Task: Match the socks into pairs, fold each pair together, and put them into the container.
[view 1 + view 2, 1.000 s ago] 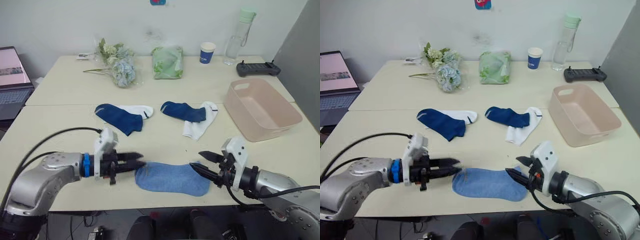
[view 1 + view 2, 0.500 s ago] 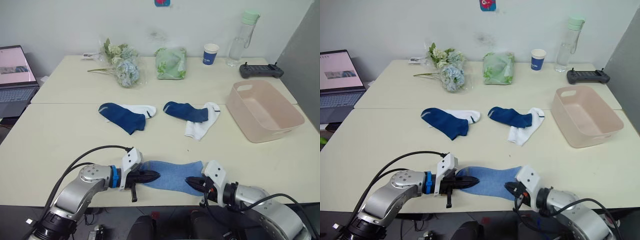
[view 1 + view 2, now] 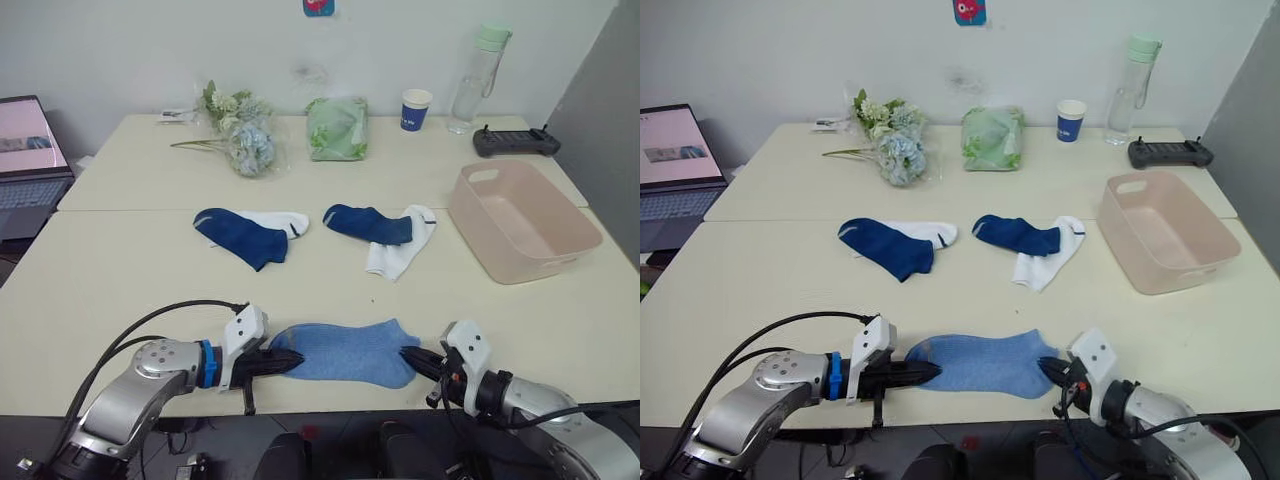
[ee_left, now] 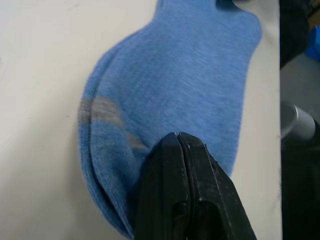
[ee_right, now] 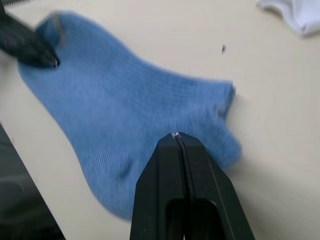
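Observation:
A light blue sock pair [image 3: 345,352] lies flat near the table's front edge, and two stacked layers show at its edge [image 4: 100,165] in the left wrist view. My left gripper [image 3: 292,358] is shut on its left end. My right gripper [image 3: 410,358] is shut on its right end [image 5: 220,150]. Farther back, a navy sock [image 3: 240,236] lies over a white sock [image 3: 280,219]. Another navy sock [image 3: 368,223] overlaps a second white sock [image 3: 400,250]. The pale pink container [image 3: 575,222] stands open at the right.
Along the back of the table are a flower bunch [image 3: 238,135], a green bag [image 3: 336,128], a blue paper cup [image 3: 414,109], a water bottle [image 3: 470,65] and a black controller [image 3: 515,142]. A laptop [image 3: 25,150] sits at the far left.
A second ago both grippers stood open beside the light blue socks. They have since come in and shut on the two ends. The head camera also shifted.

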